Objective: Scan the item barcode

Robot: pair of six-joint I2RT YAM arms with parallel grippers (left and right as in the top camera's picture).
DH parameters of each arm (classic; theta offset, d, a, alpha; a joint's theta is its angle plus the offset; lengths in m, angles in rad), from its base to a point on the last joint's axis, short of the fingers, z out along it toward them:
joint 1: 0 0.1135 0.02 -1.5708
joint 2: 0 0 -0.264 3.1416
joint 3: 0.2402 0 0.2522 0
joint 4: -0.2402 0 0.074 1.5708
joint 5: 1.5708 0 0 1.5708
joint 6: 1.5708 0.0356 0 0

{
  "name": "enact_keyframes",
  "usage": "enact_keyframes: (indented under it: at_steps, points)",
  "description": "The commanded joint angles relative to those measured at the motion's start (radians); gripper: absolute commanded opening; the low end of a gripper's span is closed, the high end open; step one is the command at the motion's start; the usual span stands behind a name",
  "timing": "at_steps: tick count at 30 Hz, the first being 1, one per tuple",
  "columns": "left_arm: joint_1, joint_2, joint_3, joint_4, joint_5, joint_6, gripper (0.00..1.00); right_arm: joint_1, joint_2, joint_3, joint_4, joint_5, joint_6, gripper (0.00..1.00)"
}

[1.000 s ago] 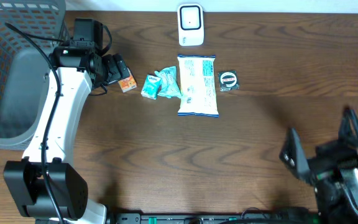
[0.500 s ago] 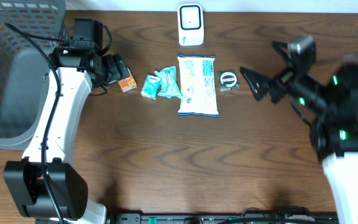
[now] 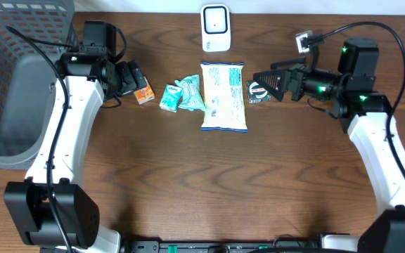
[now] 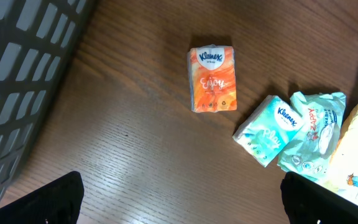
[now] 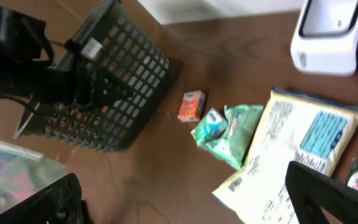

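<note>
Overhead: left gripper [image 3: 133,79] has its jaws spread wide with nothing between them, tips just beside the orange Kleenex pack [image 3: 144,93]; touching or not, can't tell; right gripper [image 3: 267,83] is spread wide too and empty, tips just beside the round black-labelled packet [image 3: 258,90]; between the two grippers the items lie in a row on the wooden table [image 3: 188,183]: orange pack, two teal tissue packs [image 3: 181,96] touching each other, then a white-and-blue snack bag [image 3: 223,96] lying flat beside them; the white scanner [image 3: 215,28] sits at the far edge, just beyond the bag's top end; barcode not legible on any item; grey mesh basket [image 3: 20,70] at the left edge, its grey floor showing, left arm crossing over its near corner.

Left wrist view: gripper [image 4: 182,202] hangs above the table, orange pack [image 4: 213,79] clear of both fingers; Kleenex print readable here, not from overhead; basket wall [image 4: 23,62] at upper left.

Right wrist view, blurred: gripper [image 5: 188,199] wide open facing the snack bag [image 5: 297,155]; scanner [image 5: 328,37] seen from its side; basket [image 5: 104,87] seen from the side as a mesh wall, inside hidden.
</note>
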Motion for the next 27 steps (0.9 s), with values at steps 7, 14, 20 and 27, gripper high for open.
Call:
enact_keyframes:
  at_steps: [7, 14, 20, 27]
  points:
    - [0.003, 0.005, 0.005, -0.003, -0.013, 0.006, 1.00, 0.082, 0.146, 0.016, -0.022, 0.393, 0.153, 0.29]
    - [0.003, 0.005, 0.005, -0.003, -0.013, 0.006, 1.00, 0.171, 0.266, 0.107, 0.059, 0.426, 0.249, 0.23]
    - [0.003, 0.005, 0.005, -0.003, -0.013, 0.006, 1.00, 0.194, 0.356, 0.291, -0.141, 0.501, 0.182, 0.33]
    - [0.003, 0.005, 0.005, -0.003, -0.013, 0.006, 1.00, 0.209, 0.387, 0.298, -0.224, 0.588, 0.183, 0.92]
